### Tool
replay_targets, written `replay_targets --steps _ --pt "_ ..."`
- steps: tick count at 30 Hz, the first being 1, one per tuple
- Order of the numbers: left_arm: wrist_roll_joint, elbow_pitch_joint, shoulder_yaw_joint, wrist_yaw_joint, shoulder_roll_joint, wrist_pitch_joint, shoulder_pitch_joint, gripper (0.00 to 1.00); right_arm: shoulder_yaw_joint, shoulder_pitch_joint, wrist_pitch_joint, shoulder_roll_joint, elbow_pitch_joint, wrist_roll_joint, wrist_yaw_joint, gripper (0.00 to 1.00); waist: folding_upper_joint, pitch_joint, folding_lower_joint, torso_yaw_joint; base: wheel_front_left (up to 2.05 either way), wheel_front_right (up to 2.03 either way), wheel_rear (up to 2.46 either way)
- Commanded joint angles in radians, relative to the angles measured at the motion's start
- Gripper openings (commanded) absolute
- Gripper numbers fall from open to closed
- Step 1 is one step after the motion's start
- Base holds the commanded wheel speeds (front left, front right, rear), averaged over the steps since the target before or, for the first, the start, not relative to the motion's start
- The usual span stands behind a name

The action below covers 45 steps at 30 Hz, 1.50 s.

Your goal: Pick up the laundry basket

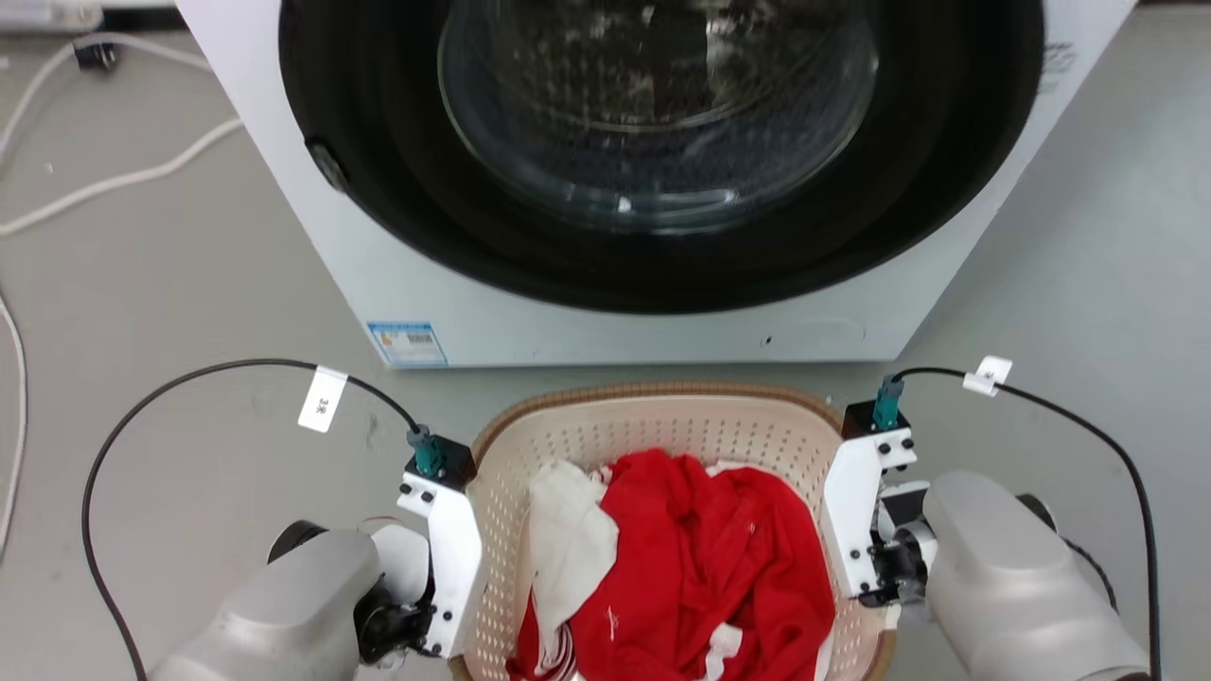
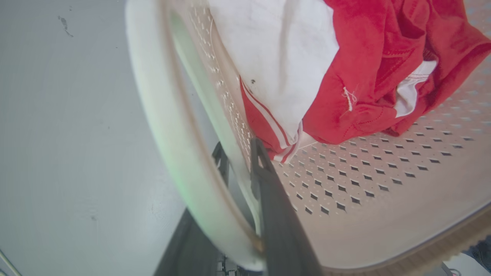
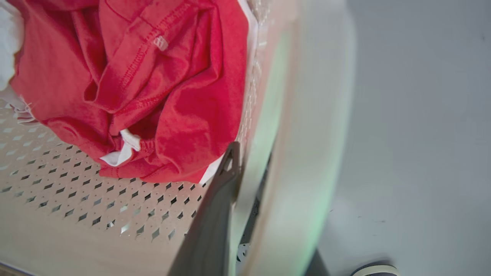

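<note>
Sitting low in the middle of the head view, the basket (image 1: 662, 426) is just in front of the washer (image 1: 530, 312), between our two grippers. We cannot tell whether its bottom touches the floor (image 1: 189, 284). Its brown rim (image 1: 653, 389) curves round the far end, and its cream walls are full of small holes. Inside, a red garment (image 1: 700, 558) is heaped beside a white one (image 1: 568, 530).

Our left gripper (image 2: 240, 159) straddles the basket's left wall. One dark finger (image 2: 268, 180) lies against the inner face, next to a striped hem, and the other (image 2: 220, 159) runs outside the wall, behind the white handle (image 2: 153, 115). The jaws are drawn in close with only the wall between them, clamping the basket.

Our right gripper (image 3: 249, 165) does the same on the right wall. Its inner finger (image 3: 226, 172) touches the perforated face just under the red garment, and we see its outer finger only as a dark strip between the wall and the right handle (image 3: 318, 134). These jaws too are nearly together, pinching the wall.

Beyond the basket, the washer's round dark door (image 1: 662, 142) fills the top of the head view, with a blue sticker (image 1: 407, 342) at the cabinet's lower left corner. White cords (image 1: 123, 175) trail over the floor on the left. A black cable (image 1: 236, 363) with a white tag arcs from each wrist.
</note>
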Motion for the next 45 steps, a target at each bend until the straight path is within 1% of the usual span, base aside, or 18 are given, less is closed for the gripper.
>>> replay_targets --steps 1,9,16,25,45 --pt "-0.002 -0.010 -0.008 -0.004 0.010 0.015 0.015 0.00 0.017 0.020 0.016 -0.010 -0.013 0.011 0.000 0.00 0.0000 -0.065 0.0003 -0.019 0.00 0.00 0.00" --pt "-0.036 -0.035 -0.014 -0.005 0.018 0.085 0.066 0.00 0.088 0.068 0.090 -0.006 -0.050 0.091 0.001 0.00 0.0000 -0.160 0.0003 -0.043 0.00 0.00 0.00" --pt "-0.053 -0.056 -0.016 -0.006 0.024 0.137 0.100 0.00 0.144 0.089 0.140 -0.004 -0.084 0.138 0.002 0.00 0.0000 -0.190 0.0003 -0.051 0.00 0.00 0.00" --pt "-0.063 -0.077 -0.018 -0.007 0.033 0.178 0.120 0.00 0.164 0.089 0.147 -0.004 -0.060 0.159 0.001 0.00 0.0000 -0.210 0.0003 -0.046 0.00 0.00 0.00" --pt "-0.070 -0.096 -0.018 -0.007 0.034 0.199 0.121 0.00 0.195 0.081 0.143 -0.004 -0.043 0.190 0.001 0.00 0.0000 -0.218 0.0003 -0.044 0.00 0.00 0.00"
